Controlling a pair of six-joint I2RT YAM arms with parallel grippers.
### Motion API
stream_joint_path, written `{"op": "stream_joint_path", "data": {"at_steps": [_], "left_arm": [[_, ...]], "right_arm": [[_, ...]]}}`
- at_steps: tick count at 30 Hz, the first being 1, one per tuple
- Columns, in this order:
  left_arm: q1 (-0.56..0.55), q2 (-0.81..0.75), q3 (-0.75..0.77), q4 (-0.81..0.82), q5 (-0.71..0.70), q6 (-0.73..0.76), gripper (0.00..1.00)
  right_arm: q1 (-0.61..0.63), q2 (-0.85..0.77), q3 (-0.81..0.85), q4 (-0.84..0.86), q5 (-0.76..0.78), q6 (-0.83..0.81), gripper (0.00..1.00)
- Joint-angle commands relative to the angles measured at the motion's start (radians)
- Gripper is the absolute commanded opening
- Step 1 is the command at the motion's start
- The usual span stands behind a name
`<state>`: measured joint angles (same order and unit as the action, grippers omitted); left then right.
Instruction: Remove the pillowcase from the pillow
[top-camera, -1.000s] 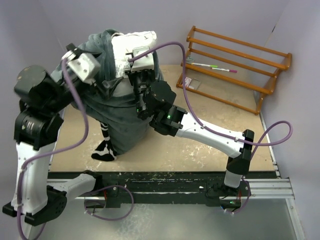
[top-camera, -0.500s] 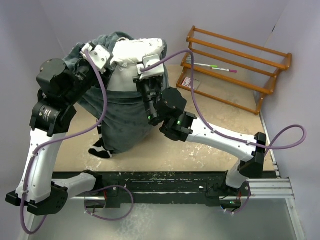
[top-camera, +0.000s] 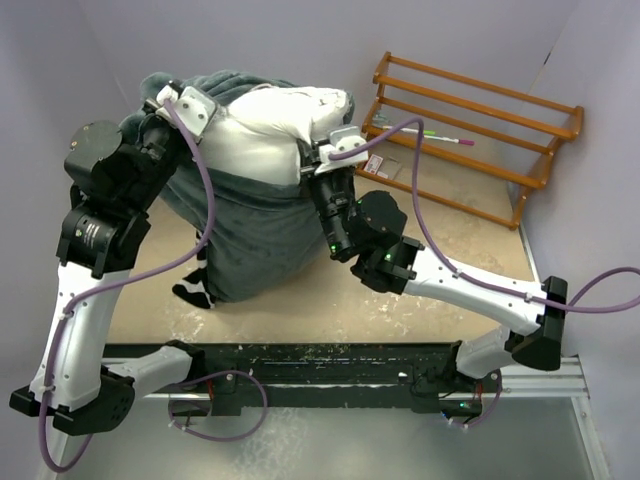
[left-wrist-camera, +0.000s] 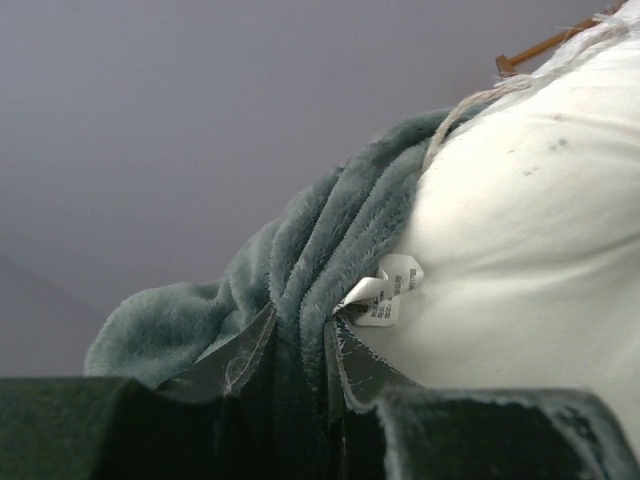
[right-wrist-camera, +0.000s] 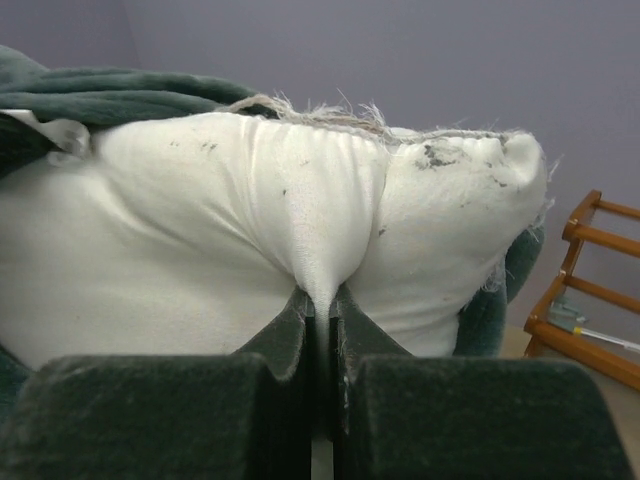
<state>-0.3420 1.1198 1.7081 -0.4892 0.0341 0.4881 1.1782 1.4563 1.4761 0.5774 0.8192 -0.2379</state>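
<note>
The pillow (top-camera: 268, 135) is a plump white cushion held up off the table at the back left, its top end sticking out of the pillowcase (top-camera: 255, 235). The pillowcase hangs below it, plush dark grey side out, with a zebra-striped corner (top-camera: 193, 291) on the table. My left gripper (top-camera: 212, 122) is at the pillow's left edge. In the left wrist view it (left-wrist-camera: 300, 325) is shut on a fold of the grey pillowcase (left-wrist-camera: 300, 250), beside a white label (left-wrist-camera: 385, 295). My right gripper (top-camera: 313, 165) (right-wrist-camera: 320, 300) is shut on a pinch of the white pillow (right-wrist-camera: 250, 230).
A wooden rack (top-camera: 470, 130) stands at the back right with two pens (top-camera: 430, 134) on it and a small packet (top-camera: 382, 166) at its foot. Grey walls close in the back and both sides. Purple cables loop from both arms.
My left gripper moved to the pillow's left edge and closed on the grey fabric. My right gripper pulled the pillow to the right, and more white shows out of the cover.
</note>
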Motion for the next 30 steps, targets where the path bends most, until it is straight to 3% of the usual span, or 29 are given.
{"op": "stream_joint_path", "data": {"at_steps": [1, 10, 16, 19, 22, 25, 28, 29, 30], "left_arm": [[0.011, -0.042, 0.045, 0.075, -0.184, 0.090, 0.20], [0.011, -0.043, 0.071, 0.232, -0.364, 0.083, 0.07], [0.010, -0.027, 0.065, 0.161, -0.391, -0.010, 0.04], [0.010, -0.011, 0.048, 0.067, -0.345, -0.089, 0.03], [0.011, 0.017, 0.014, -0.094, -0.171, -0.186, 0.03], [0.013, 0.011, -0.097, -0.181, -0.006, -0.205, 0.07], [0.022, -0.032, -0.280, -0.143, 0.070, -0.172, 0.19], [0.037, -0.046, -0.314, -0.146, 0.112, -0.165, 0.30], [0.053, -0.062, -0.338, -0.160, 0.174, -0.155, 0.49]], "right_arm": [[-0.056, -0.084, -0.075, 0.032, 0.055, 0.090, 0.00], [-0.141, -0.194, -0.223, -0.043, 0.078, 0.249, 0.00], [-0.206, -0.324, -0.350, -0.078, 0.081, 0.421, 0.00], [-0.221, -0.364, -0.387, -0.092, 0.091, 0.463, 0.00], [-0.232, -0.388, -0.402, -0.101, 0.105, 0.490, 0.00], [-0.241, -0.384, -0.390, -0.108, 0.126, 0.481, 0.00], [-0.268, -0.357, -0.322, -0.125, 0.123, 0.455, 0.00], [-0.278, -0.343, -0.290, -0.129, 0.117, 0.440, 0.00], [-0.286, -0.326, -0.253, -0.132, 0.112, 0.424, 0.00]]}}
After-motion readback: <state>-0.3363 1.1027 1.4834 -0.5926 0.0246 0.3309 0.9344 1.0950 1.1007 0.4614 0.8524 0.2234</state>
